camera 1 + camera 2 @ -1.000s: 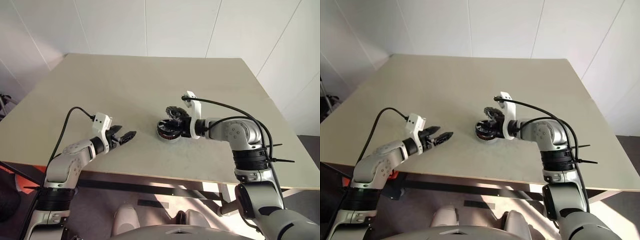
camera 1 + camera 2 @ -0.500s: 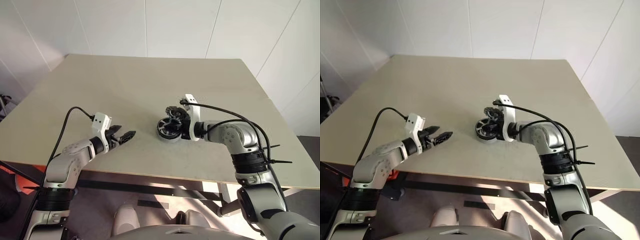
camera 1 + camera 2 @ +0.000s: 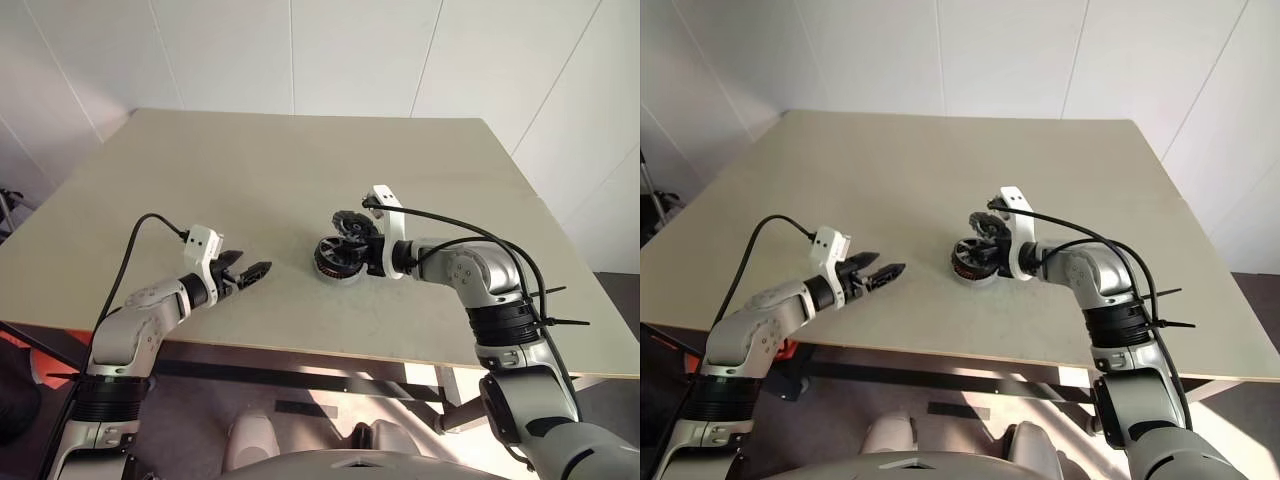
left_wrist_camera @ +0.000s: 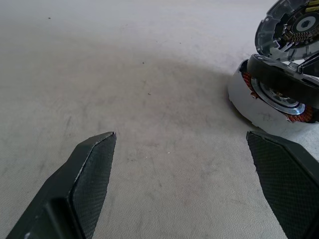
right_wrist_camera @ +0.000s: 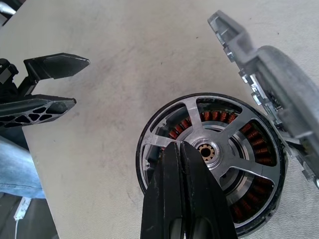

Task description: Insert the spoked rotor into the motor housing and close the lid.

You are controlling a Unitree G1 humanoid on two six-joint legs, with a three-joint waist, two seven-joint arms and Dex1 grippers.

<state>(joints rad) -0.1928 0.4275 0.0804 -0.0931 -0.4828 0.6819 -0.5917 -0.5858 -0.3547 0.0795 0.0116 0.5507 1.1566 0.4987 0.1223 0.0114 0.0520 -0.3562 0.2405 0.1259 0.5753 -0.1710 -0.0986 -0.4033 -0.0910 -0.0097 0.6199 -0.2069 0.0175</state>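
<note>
The motor housing (image 3: 335,264) stands on the table, a round white shell with copper windings inside. The silver spoked rotor (image 5: 214,149) sits tilted on top of it. Its grey lid (image 5: 269,79) stands tilted up, open, at the housing's far side, and shows as a dark disc (image 3: 350,222) in the left eye view. My right gripper (image 5: 180,145) is shut with nothing between its fingers, its tip over the rotor near its hub. My left gripper (image 3: 255,270) hangs open just above the table, a short way left of the housing (image 4: 259,107), holding nothing.
The beige table (image 3: 250,170) spreads wide around the motor. Its front edge runs close under both arms. White walls stand behind the far edge.
My right wrist has rolled a little over the motor while its gripper stayed shut. The left arm has not moved.
</note>
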